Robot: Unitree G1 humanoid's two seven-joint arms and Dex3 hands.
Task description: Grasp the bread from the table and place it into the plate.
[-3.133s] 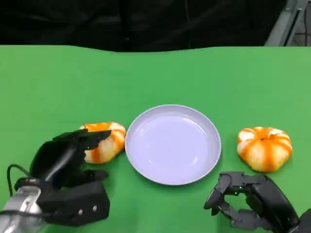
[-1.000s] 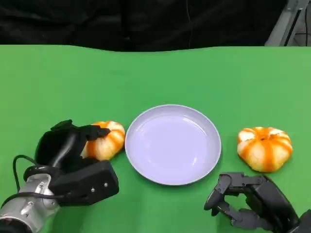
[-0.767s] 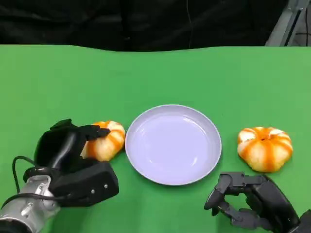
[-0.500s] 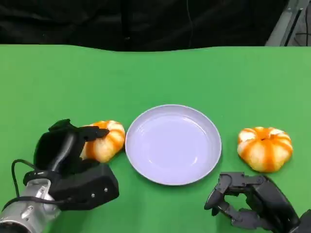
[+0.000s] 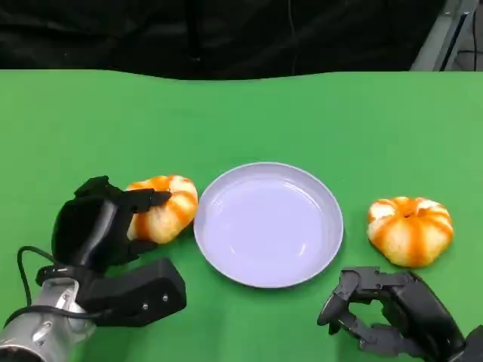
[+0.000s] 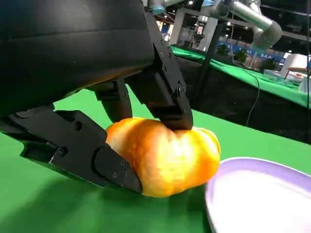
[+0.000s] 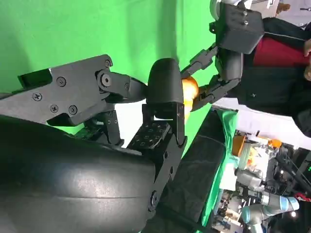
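An orange-and-white bread (image 5: 167, 205) sits just left of the pale round plate (image 5: 264, 226), and my left hand (image 5: 102, 226) grips it. In the left wrist view, black fingers (image 6: 97, 150) press on both sides of the bread (image 6: 165, 155), close to the plate's rim (image 6: 228, 170). I cannot tell whether the bread still touches the cloth. A second bread (image 5: 410, 230) lies on the green cloth to the right of the plate. My right hand (image 5: 392, 317) rests near the front edge below that bread, fingers curled in around nothing. The right wrist view shows its curled fingers (image 7: 160, 116).
The green cloth (image 5: 249, 113) stretches wide behind the plate to a dark backdrop. A person in red and black (image 7: 282, 53) stands beyond the table in the right wrist view. A black cable (image 5: 26, 264) loops at my left wrist.
My left hand has closed further around the left bread, and the bread has shifted slightly farther from me. The right hand, plate and right bread have stayed put.
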